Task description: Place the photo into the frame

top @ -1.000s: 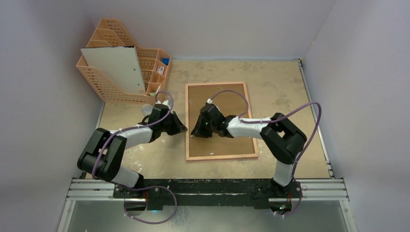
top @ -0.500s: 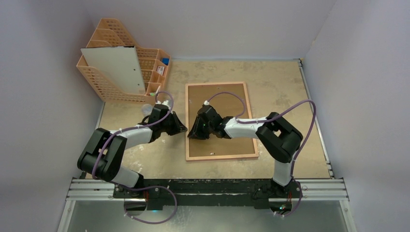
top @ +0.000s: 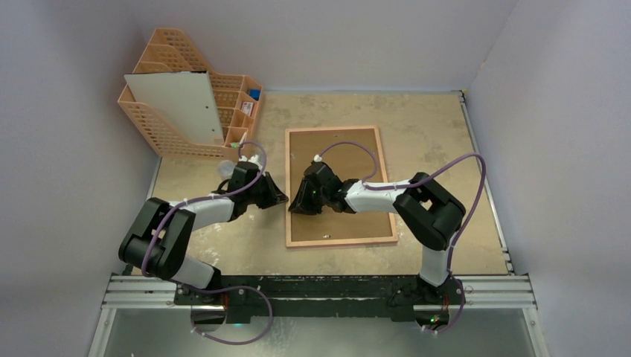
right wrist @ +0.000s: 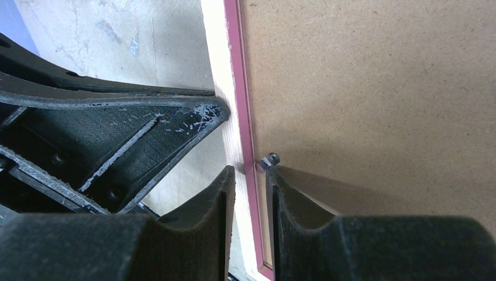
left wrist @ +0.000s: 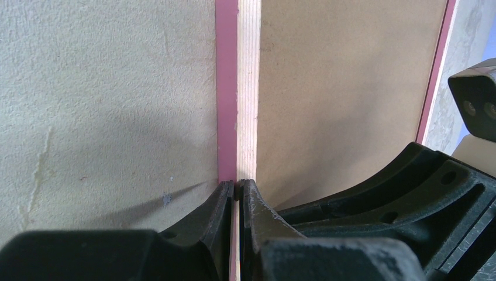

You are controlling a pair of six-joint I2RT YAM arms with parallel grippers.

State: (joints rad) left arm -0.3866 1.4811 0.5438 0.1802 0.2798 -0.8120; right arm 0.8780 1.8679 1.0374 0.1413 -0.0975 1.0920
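The frame (top: 342,241) lies back-up on the table, a brown backing board (top: 350,160) filling it. The photo is hidden. My left gripper (top: 283,199) is at the frame's left rail (left wrist: 237,88); the left wrist view shows it (left wrist: 238,184) shut on that thin edge. My right gripper (top: 294,207) reaches in from the board side at the same spot. In the right wrist view it (right wrist: 250,172) stands part open astride the rail (right wrist: 217,58), one finger outside and one on the board beside a small metal tab (right wrist: 270,160).
An orange mesh file rack (top: 160,130) stands at the back left with a pale sheet (top: 178,104) leaning in it and small items in its compartments. Grey walls close in the back and both sides.
My right gripper has slid left from over the backing board to the frame's left rail. The left gripper and the frame have stayed put.
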